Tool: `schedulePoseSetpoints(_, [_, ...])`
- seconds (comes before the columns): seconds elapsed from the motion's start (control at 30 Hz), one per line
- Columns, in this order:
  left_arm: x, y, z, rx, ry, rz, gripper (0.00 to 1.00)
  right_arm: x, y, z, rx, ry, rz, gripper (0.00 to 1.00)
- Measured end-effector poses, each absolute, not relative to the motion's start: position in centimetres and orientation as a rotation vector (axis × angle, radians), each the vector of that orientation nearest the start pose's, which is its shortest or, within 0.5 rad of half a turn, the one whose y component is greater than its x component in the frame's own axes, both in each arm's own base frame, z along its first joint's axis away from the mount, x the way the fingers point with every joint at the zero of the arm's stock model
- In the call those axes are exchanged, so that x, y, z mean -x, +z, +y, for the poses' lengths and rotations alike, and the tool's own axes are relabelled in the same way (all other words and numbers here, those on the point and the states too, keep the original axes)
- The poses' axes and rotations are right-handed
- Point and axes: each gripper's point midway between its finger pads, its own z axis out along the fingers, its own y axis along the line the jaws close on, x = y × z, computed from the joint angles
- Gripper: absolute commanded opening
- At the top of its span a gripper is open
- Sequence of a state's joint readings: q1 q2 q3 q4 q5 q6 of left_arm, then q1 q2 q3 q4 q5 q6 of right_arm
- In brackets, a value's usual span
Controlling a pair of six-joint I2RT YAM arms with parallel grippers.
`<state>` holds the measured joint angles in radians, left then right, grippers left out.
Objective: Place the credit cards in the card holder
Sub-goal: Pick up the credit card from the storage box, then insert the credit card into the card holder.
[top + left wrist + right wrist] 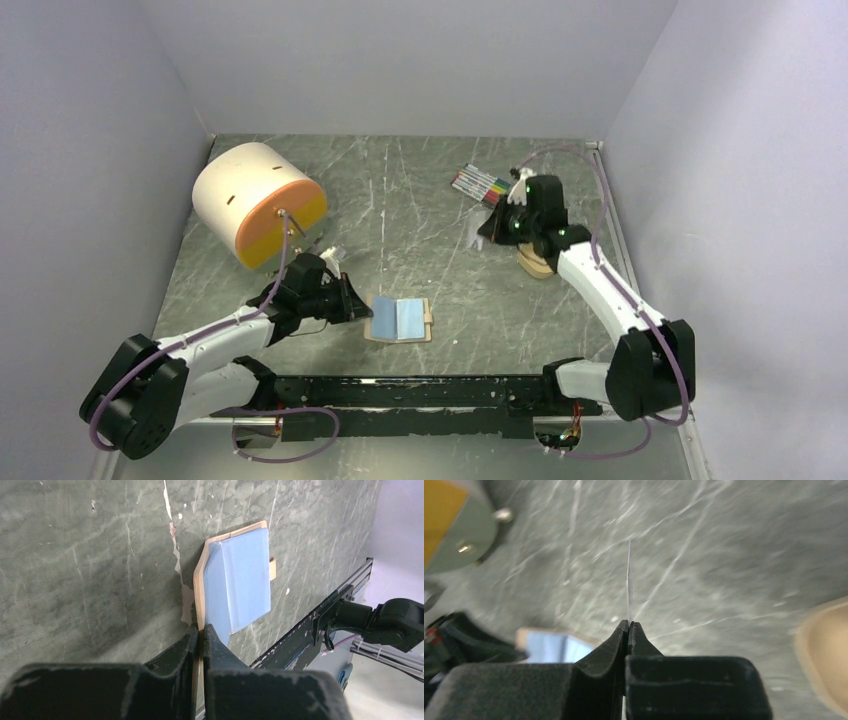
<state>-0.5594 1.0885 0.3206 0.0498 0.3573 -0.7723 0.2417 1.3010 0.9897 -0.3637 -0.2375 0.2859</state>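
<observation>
The tan card holder lies open on the table, its pale blue sleeves facing up. My left gripper is shut on the left edge of the holder's tan cover. A thin whitish credit card, seen edge-on, sticks out of my right gripper, which is shut on it. In the top view the right gripper hovers above the table at right of centre, well apart from the holder. The holder shows blurred at the lower left of the right wrist view.
A white and orange cylinder lies at the back left. A bundle of marker pens lies at the back right. A tan tray sits under the right arm. Small whitish items lie by the cylinder.
</observation>
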Motion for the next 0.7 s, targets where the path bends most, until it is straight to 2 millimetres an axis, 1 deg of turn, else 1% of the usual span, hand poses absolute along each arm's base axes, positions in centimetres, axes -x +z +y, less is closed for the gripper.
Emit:
schedulePoseSetpoints(0.07, [-18.2, 4.8, -21.8, 0.080, -1.047, 2.481, 0.09, -31.7, 15.5, 16.1, 0.067, 0.717, 2.284, 0.00])
schedulePoseSetpoints(0.13, [-18.4, 4.8, -21.8, 0.105, -1.049, 2.476, 0.09, -30.0, 15.3, 18.2, 0.067, 0.847, 2.269, 0.00])
schedulePoseSetpoints(0.3, [-18.8, 4.3, -21.6, 0.180, -1.028, 2.490, 0.09, -27.5, 15.9, 22.5, 0.109, 1.057, 2.216, 0.00])
schedulePoseSetpoints(0.4, [-19.0, 4.1, -21.5, 0.232, -1.029, 2.482, 0.09, -25.8, 15.6, 24.7, 0.135, 1.151, 2.215, 0.00])
schedulePoseSetpoints(0.5, [-18.8, 3.6, -21.3, 0.292, -1.023, 2.490, 0.09, -24.1, 14.5, 26.8, 0.177, 1.218, 2.247, 0.00])
schedulePoseSetpoints(0.6, [-18.7, 3.4, -21.1, 0.324, -1.017, 2.496, 0.14, -22.8, 13.5, 28.2, 0.197, 1.260, 2.278, 0.00])
schedulePoseSetpoints(0.7, [-18.8, 3.3, -21.1, 0.338, -1.012, 2.497, 0.18, -21.2, 12.0, 29.1, 0.176, 1.316, 2.315, 0.00])
